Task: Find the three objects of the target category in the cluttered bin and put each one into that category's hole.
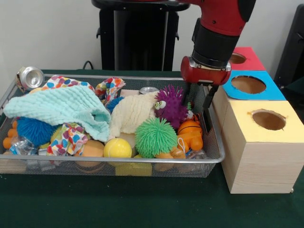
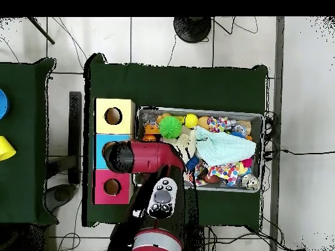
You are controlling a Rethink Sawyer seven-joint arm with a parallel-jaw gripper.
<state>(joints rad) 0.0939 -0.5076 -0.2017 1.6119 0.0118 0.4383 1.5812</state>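
front view, hand spread open, empty, over bin's right end, orange toy just beneath

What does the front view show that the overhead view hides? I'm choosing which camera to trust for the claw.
Only the front view shows the claw, open, down inside the wire bin beside the purple furry toy. Only the front view shows all three box holes, including the red box. Both show the green spiky ball and the mint cloth.
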